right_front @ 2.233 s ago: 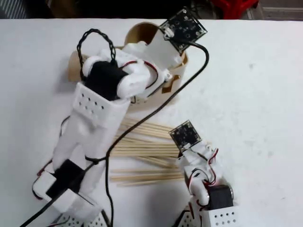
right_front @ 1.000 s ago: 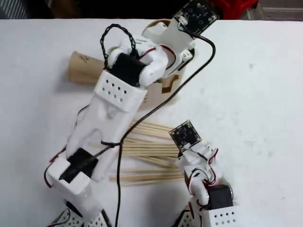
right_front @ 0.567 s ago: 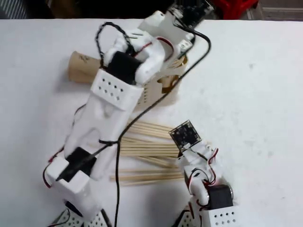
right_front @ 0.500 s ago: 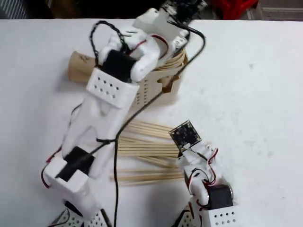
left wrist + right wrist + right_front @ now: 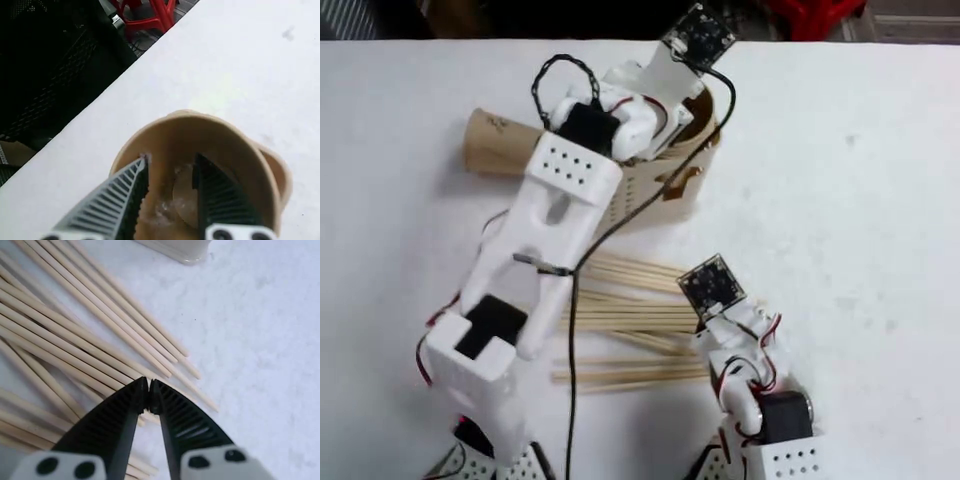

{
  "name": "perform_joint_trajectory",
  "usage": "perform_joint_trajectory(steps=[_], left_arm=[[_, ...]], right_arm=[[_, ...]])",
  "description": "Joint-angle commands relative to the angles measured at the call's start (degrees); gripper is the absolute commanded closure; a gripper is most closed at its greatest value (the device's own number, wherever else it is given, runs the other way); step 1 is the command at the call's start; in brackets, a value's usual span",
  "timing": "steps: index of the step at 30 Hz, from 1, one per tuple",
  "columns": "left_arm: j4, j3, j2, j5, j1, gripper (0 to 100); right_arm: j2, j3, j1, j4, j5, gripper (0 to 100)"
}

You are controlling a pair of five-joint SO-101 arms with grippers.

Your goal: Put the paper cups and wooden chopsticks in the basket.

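A tan paper cup (image 5: 200,145) stands mouth up under my left gripper (image 5: 171,160), which is open; both fingertips are over the cup's mouth, inside the rim. In the high view the left arm (image 5: 570,190) stretches over the basket (image 5: 670,190) and hides its inside. A second paper cup (image 5: 495,145) lies on its side on the table, to the left of the basket. Several wooden chopsticks (image 5: 630,315) (image 5: 75,335) lie loose in front of the basket. My right gripper (image 5: 149,382) hangs shut just above them, with nothing between its fingers.
The white table (image 5: 860,200) has free room to the right of the basket and the chopsticks. A black cable (image 5: 650,195) runs from the left wrist camera across the basket front. A corner of the basket (image 5: 180,247) shows past the chopsticks. Red stools (image 5: 150,15) stand beyond the far edge.
The left arm swung farther over the basket toward the table's far edge, then drew back a little. The right arm and the chopsticks stayed still.
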Motion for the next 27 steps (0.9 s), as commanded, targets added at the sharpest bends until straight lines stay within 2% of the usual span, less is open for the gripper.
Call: perform_joint_trajectory(steps=[1, 5, 12, 17, 21, 24, 27], left_arm=[[-0.7, -0.1, 0.0, 0.7, -0.5, 83], [0.4, -4.0, -1.5, 0.6, -1.2, 83], [13.2, -24.0, -5.1, 0.6, -5.8, 83], [21.2, -35.1, -4.6, 0.7, -15.9, 83], [24.4, -36.0, -3.1, 0.8, -25.3, 83], [26.3, -35.9, 0.9, 3.8, -32.4, 83], [28.1, -35.9, 7.4, 4.8, -36.7, 83]], right_arm=[[-0.4, -0.2, 0.0, -1.2, 0.6, 98.1], [-0.4, -0.2, 0.0, -1.2, 0.6, 98.1], [-0.4, -0.2, 0.0, -1.2, 0.6, 98.1], [-0.4, -0.2, -0.2, -1.2, 0.6, 98.1], [-0.4, -0.2, 0.0, -1.2, 0.6, 98.1], [-0.4, -0.2, 0.0, -1.2, 0.6, 98.1], [-0.4, -0.2, 0.0, -1.2, 0.6, 98.1]])
